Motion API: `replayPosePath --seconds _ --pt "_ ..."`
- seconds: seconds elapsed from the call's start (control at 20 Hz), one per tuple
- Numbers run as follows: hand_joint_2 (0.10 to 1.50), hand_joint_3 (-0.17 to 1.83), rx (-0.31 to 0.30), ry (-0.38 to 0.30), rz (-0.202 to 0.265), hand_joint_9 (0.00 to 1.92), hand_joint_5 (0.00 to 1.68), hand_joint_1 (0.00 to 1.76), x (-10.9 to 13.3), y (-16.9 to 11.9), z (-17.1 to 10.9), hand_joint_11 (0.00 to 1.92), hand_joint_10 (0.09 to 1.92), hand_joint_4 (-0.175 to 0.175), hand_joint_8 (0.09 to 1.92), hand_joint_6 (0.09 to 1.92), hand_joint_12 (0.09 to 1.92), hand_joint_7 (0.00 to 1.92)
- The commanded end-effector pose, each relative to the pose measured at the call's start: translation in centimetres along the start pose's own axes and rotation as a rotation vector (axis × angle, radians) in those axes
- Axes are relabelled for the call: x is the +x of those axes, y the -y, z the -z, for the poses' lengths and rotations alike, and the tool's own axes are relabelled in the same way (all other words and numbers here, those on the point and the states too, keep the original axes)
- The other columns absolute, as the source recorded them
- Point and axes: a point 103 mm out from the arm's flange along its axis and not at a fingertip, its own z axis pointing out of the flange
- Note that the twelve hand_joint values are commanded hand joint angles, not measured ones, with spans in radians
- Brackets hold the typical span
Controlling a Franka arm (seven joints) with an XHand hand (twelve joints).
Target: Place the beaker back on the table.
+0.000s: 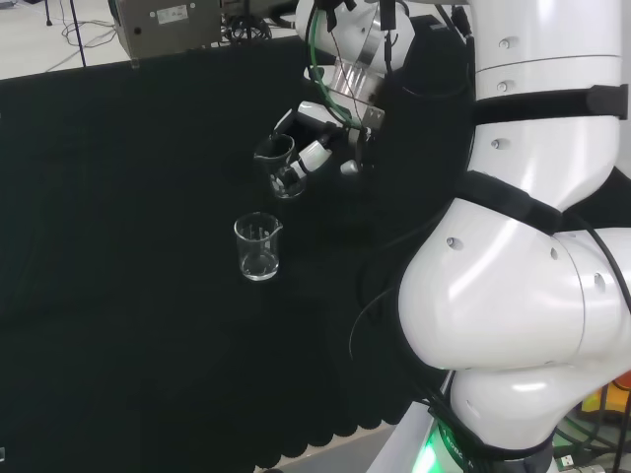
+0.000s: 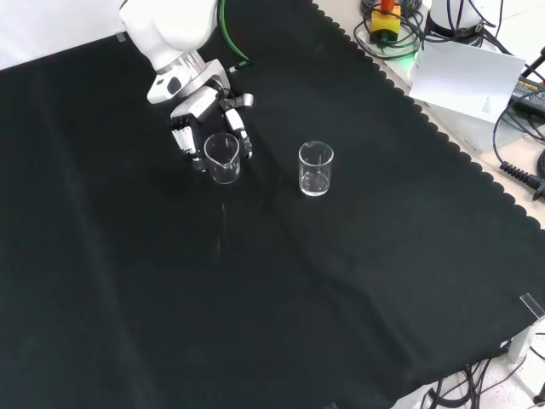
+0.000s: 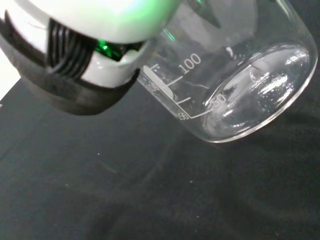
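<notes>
Hand has its fingers curled round the held beaker — gripping it by the wall, spout side up. In the front view it sits at about 11 o'clock of the cloth, under the arm's white link. The wrist view shows the beaker's base above the black cloth; whether it is touching or just clear of it I cannot tell. Beaker looks empty and tilted in the head view.

Step in hand, as I read it: the set-down. To do it well, level the base first, lower straight, let the whole base seat on the cloth before uncurling the fingers, then lift the hand away up and back so no finger clips the rim. A tilted release risks a roll.

Second beaker stands upright at roughly 3 o'clock of the held one in the front view, well apart — no clash if the descent is vertical.

Surface: black cloth with mild creases and a scalloped edge. Beyond that edge, at 1–2 o'clock in the front view, a white sheet, cables and a yellow-and-red button box.
</notes>
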Motion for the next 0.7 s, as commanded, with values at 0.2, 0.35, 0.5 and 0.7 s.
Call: replayPosePath --seconds 0.2,0.35,0.5,0.7 --pt "0.82 0.34 -0.006 -0.03 -0.021 1.59 1.25 1.3 -1.3 -0.6 -1.2 1.31 0.12 -0.175 0.55 0.59 0.71 1.3" --pt "0.83 0.32 -0.006 -0.033 -0.024 1.58 1.25 1.3 -1.6 -0.9 -1.4 1.3 0.11 -0.175 0.55 0.58 0.72 1.3" --pt "0.83 0.32 -0.007 -0.035 -0.027 1.58 1.25 1.3 -1.7 -1.2 -1.4 1.3 0.11 -0.175 0.54 0.58 0.72 1.3" --pt "0.9 0.19 -0.003 -0.025 -0.033 1.56 1.24 1.3 -1.9 -1.3 -1.4 1.26 0.09 -0.175 0.54 0.58 0.75 1.29"
